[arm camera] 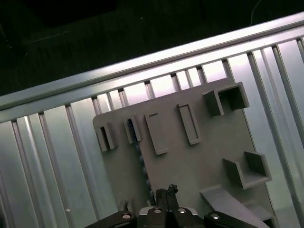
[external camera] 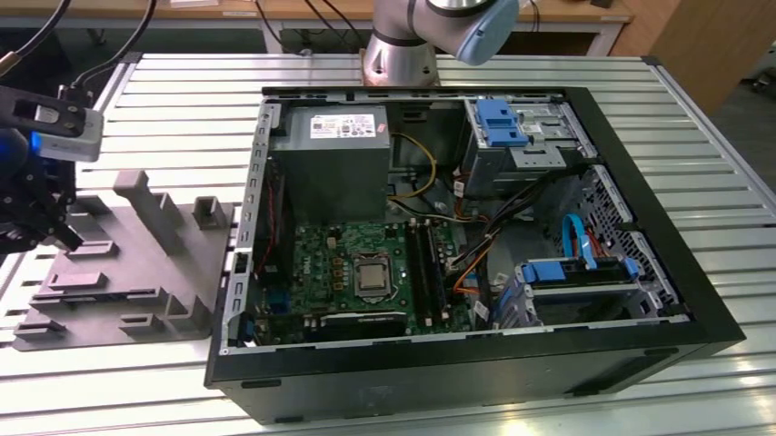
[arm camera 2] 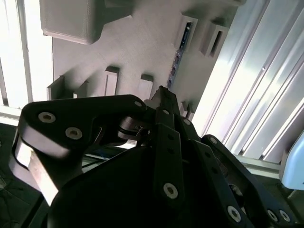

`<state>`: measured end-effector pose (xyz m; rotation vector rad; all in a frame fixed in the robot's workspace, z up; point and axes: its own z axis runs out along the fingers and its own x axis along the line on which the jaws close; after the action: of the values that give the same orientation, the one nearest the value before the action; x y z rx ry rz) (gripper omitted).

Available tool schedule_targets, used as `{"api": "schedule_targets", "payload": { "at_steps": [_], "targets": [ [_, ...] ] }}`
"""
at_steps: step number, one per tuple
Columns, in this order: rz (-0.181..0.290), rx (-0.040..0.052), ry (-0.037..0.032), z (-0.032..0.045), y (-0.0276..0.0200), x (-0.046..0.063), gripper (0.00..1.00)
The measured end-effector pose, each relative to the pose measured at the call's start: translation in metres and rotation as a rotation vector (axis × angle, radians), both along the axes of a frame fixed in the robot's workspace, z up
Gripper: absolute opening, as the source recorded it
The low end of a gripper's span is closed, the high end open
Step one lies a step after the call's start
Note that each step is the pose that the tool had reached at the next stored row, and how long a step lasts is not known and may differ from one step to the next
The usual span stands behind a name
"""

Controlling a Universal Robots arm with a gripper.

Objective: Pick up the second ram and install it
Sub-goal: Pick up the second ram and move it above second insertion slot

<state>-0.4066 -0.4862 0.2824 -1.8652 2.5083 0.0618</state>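
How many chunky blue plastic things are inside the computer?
2. One blue bracket stands near the grey power supply; the second blue bracket sits toward the exterior view's lower right. More may be hidden.

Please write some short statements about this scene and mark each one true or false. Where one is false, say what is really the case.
1. The computer case lies open, with its green motherboard in sight. True.
2. The second ram is already seated in the motherboard. False: it sits in the grey holder plate, outside the case.
3. The gripper is over the grey holder plate. True.
4. The holder plate lies on the exterior view's right of the case. False: it lies on the exterior view's left.
5. The power supply inside the case is grey. True.
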Motion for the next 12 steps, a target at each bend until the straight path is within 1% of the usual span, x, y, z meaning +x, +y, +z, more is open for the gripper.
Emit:
{"api": "schedule_targets", "payload": {
  "at_steps": [10,12],
  "targets": [
    [0.18,0.0,-0.0001,-0.0058,0.0001,-0.0001,0.11],
    [0.204,0.0001,-0.0001,-0.0078,0.0001,0.0001,0.11]
  ]
}}
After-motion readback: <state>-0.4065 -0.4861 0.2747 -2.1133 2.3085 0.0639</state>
